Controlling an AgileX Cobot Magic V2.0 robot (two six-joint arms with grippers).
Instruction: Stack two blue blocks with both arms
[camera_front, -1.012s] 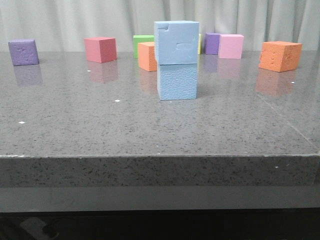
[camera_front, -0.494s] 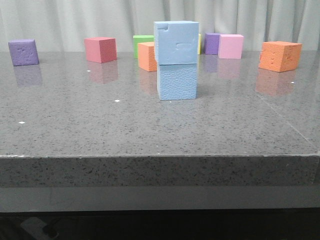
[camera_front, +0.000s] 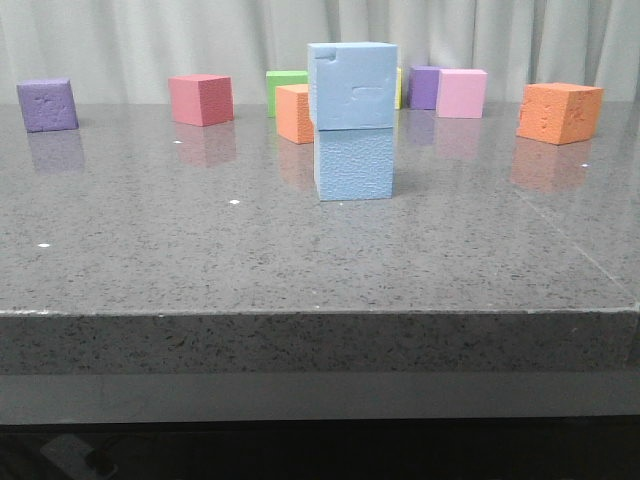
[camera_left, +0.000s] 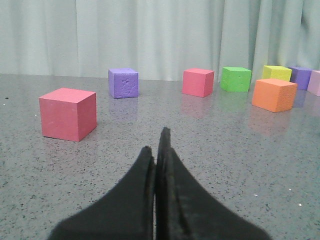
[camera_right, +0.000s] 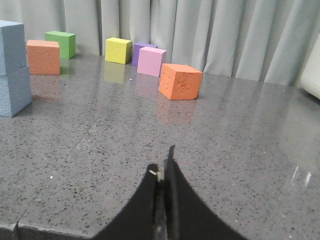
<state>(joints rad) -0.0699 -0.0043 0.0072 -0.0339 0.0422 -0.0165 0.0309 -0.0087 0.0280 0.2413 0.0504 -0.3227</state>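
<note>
Two pale blue blocks stand stacked in the middle of the table in the front view: the dented one (camera_front: 352, 85) sits on the finely textured one (camera_front: 355, 163). The stack also shows at the edge of the right wrist view, upper block (camera_right: 12, 46) on lower block (camera_right: 14, 92). No arm shows in the front view. My left gripper (camera_left: 156, 145) is shut and empty, low over bare table. My right gripper (camera_right: 164, 162) is shut and empty near the table's front edge, well away from the stack.
The grey stone table (camera_front: 300, 260) holds other cubes: purple (camera_front: 47, 104), red (camera_front: 201, 98), green (camera_front: 284, 88), orange (camera_front: 294, 112), purple (camera_front: 424, 86), pink (camera_front: 462, 92), orange (camera_front: 560, 111). A red cube (camera_left: 68, 113) stands close ahead of the left gripper.
</note>
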